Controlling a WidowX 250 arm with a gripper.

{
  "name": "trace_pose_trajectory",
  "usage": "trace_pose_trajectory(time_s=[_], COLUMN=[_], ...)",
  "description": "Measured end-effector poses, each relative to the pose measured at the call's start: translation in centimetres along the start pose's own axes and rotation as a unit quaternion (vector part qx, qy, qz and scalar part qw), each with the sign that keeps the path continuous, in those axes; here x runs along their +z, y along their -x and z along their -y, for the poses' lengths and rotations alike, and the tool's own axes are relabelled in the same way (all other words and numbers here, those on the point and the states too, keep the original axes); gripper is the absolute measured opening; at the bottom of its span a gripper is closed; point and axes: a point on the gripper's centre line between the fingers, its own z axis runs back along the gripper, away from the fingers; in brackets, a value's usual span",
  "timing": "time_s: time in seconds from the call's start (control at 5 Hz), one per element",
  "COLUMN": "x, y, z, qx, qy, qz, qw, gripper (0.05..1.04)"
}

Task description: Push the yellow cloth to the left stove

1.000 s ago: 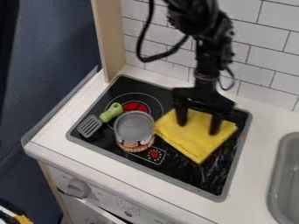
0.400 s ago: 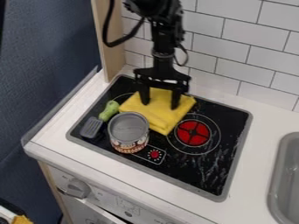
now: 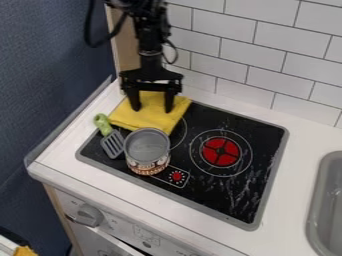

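Observation:
My gripper [image 3: 152, 108] hangs over the stovetop's back left corner, its two fingers spread apart and pointing down onto the yellow cloth [image 3: 151, 119]. The folded cloth lies over the back left part of the black stovetop [image 3: 257, 131], covering most of the left burner; a bit of that burner's ring shows at the cloth's right. Uncovered to the right is the right burner [image 3: 221, 151], with a red centre.
An open metal can [image 3: 147, 151] stands just in front of the cloth. The green-handled spatula [image 3: 111, 141] lies left of the can. A wooden post [image 3: 125, 46] and tiled wall stand behind; a grey sink [image 3: 326, 200] is at right.
The gripper and cloth have moved left and toward the back, uncovering the right burner. The spatula has turned, its handle shifting left. The can has shifted slightly left.

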Motion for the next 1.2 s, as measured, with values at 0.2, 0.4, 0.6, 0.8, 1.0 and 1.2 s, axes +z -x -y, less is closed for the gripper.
trace_pose_trajectory(time_s=[0.2,0.4,0.6,0.8,1.0,1.2], x=[-0.1,-0.1,0.0,1.6,4.9,6.8], y=[-0.2,-0.1,-0.2,0.0,-0.1,0.0], z=[-1.2,-1.3,-1.2,-1.2,-1.1,-0.9], qx=[0.015,0.014,0.011,0.017,0.018,0.021], qy=[-0.004,-0.006,-0.007,-0.009,-0.02,-0.024], qz=[-0.001,-0.002,-0.001,0.016,0.051,0.073], qw=[0.9999,0.9999,0.9999,0.9997,0.9983,0.9968], gripper=[1.001,1.001,1.001,1.001,1.001,1.001])
